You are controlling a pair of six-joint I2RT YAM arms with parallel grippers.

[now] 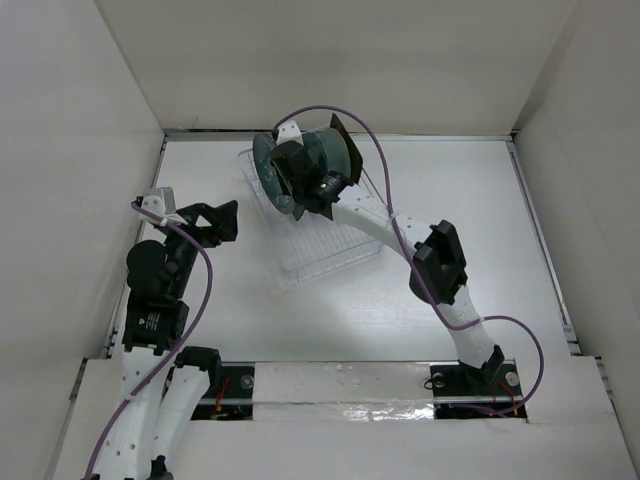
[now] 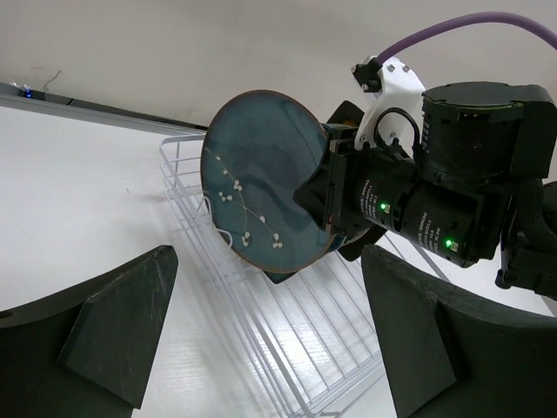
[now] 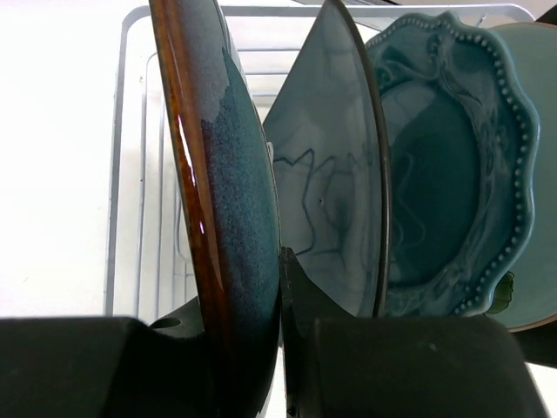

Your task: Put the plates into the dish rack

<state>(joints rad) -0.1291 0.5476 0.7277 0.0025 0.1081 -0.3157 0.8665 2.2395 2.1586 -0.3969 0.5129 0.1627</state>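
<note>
The clear wire dish rack (image 1: 335, 248) lies at the table's middle back. Several plates stand upright at its far end (image 1: 305, 150). My right gripper (image 1: 300, 182) is shut on the rim of a round dark teal plate with a brown edge (image 3: 222, 200), (image 2: 261, 187), and holds it upright in the rack (image 3: 130, 131). Behind it stand a square teal plate (image 3: 335, 192), a scalloped teal plate (image 3: 448, 165) and a pale green round plate (image 3: 540, 174). My left gripper (image 1: 218, 222) is open and empty, left of the rack (image 2: 287, 340).
White walls enclose the table on the left, back and right. The near half of the rack holds nothing. The right arm (image 1: 440, 270) reaches diagonally across the table's right middle, with a purple cable looping over it.
</note>
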